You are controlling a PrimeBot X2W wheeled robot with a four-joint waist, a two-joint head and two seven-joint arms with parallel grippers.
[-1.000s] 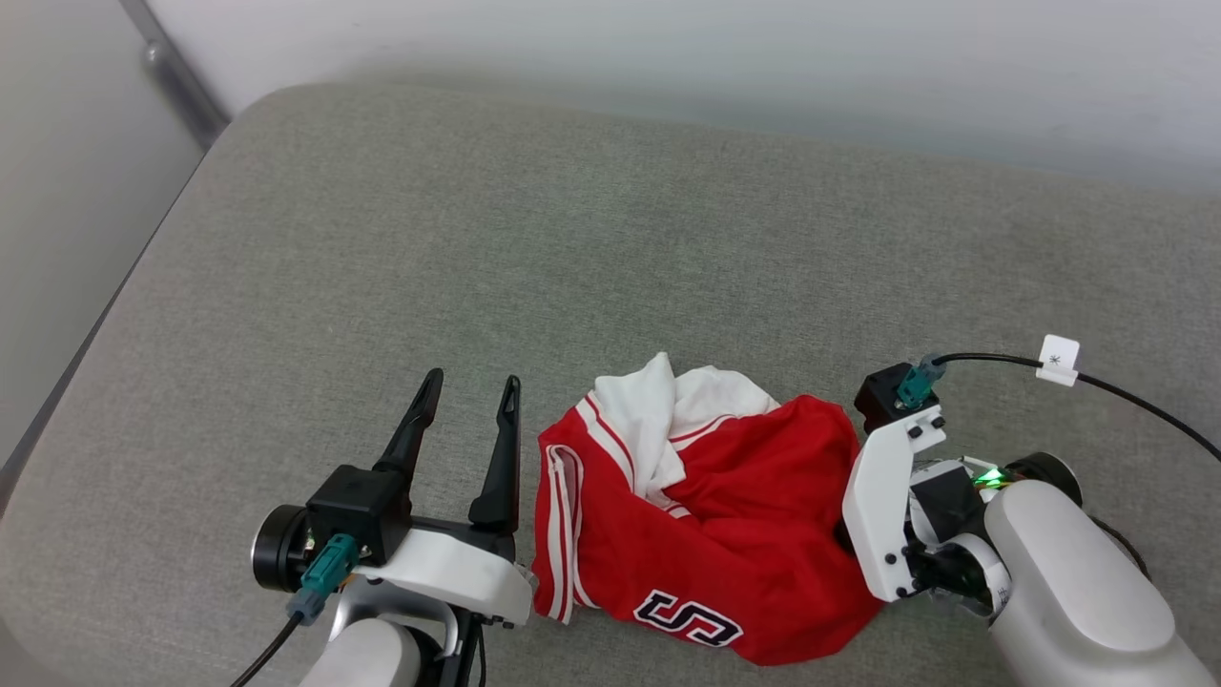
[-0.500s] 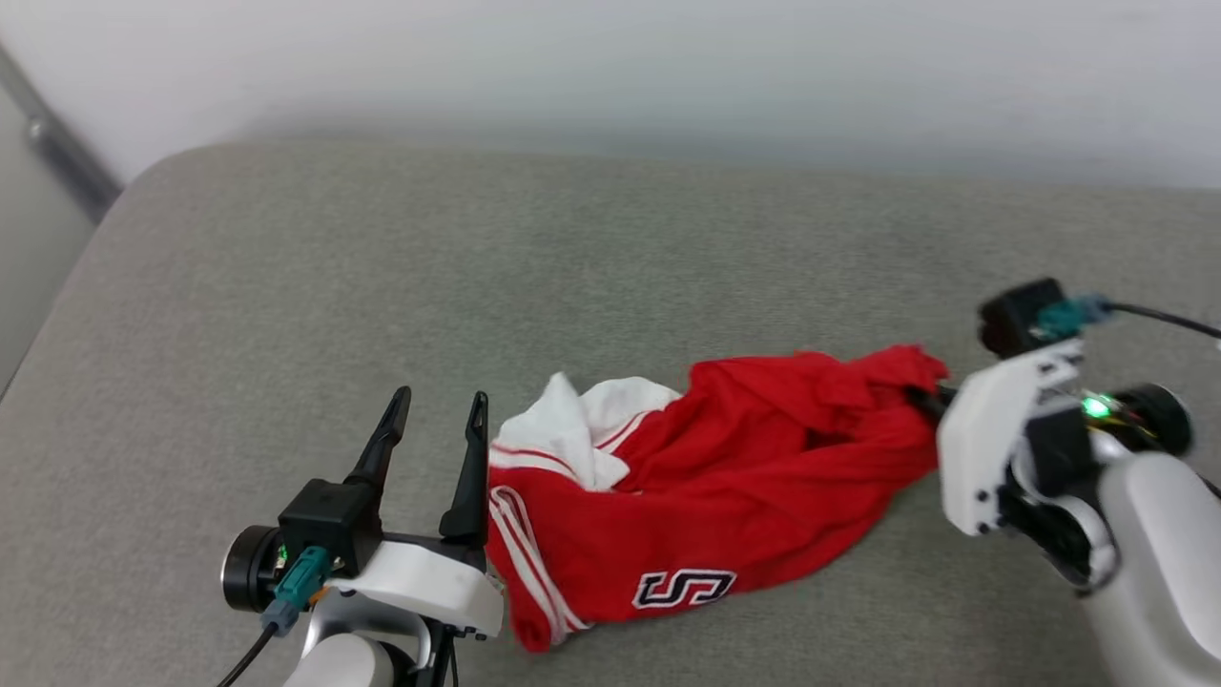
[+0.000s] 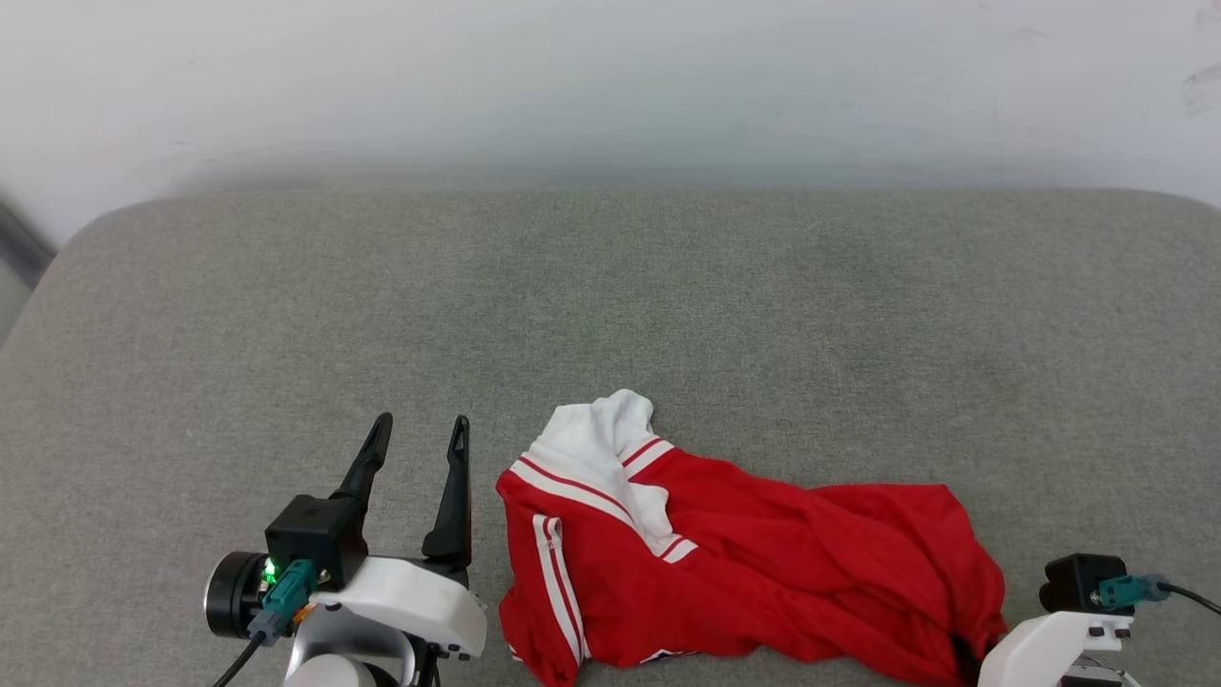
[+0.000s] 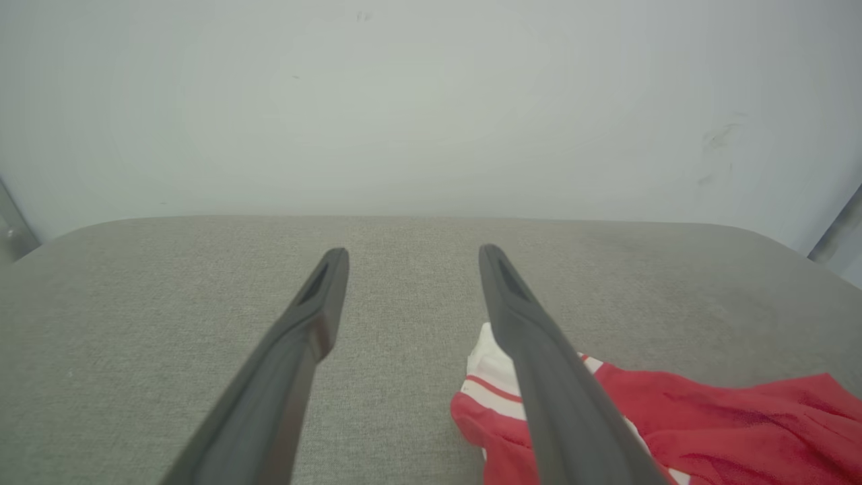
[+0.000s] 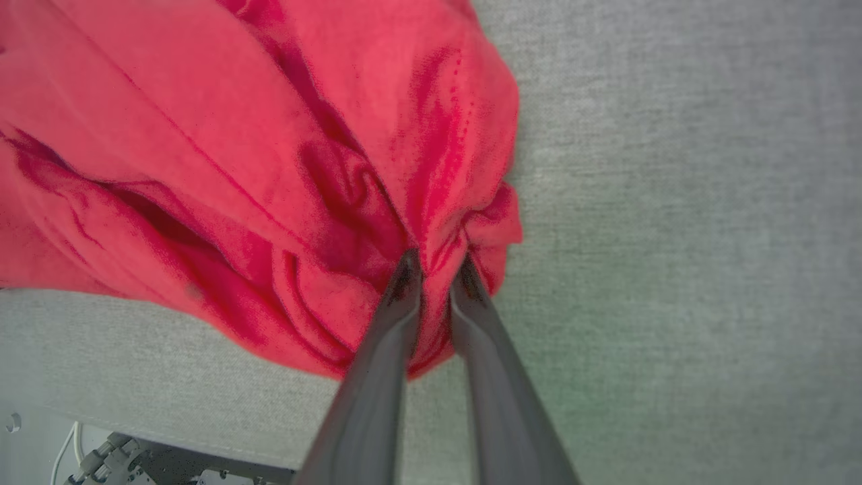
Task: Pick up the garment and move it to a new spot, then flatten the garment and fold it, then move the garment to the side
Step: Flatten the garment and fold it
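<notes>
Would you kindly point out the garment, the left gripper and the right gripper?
garment [image 3: 763,558], head view, red body fabric.
left gripper [image 3: 421,422], head view, midway between open fingertips.
right gripper [image 5: 434,264], right wrist view, between fingertips pinching cloth.

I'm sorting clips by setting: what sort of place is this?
Probably an indoor lab or test room: a grey fabric-covered padded surface against a bare white wall, with a red jersey T-shirt on it.

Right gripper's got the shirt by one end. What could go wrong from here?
1. The right gripper pinches only a small fold of the garment near its edge; a pull may free it.
2. The right wrist view shows an edge of the cushion close by; the cloth could slide off.
3. The open left gripper sits beside the striped sleeve and might snag it.
</notes>
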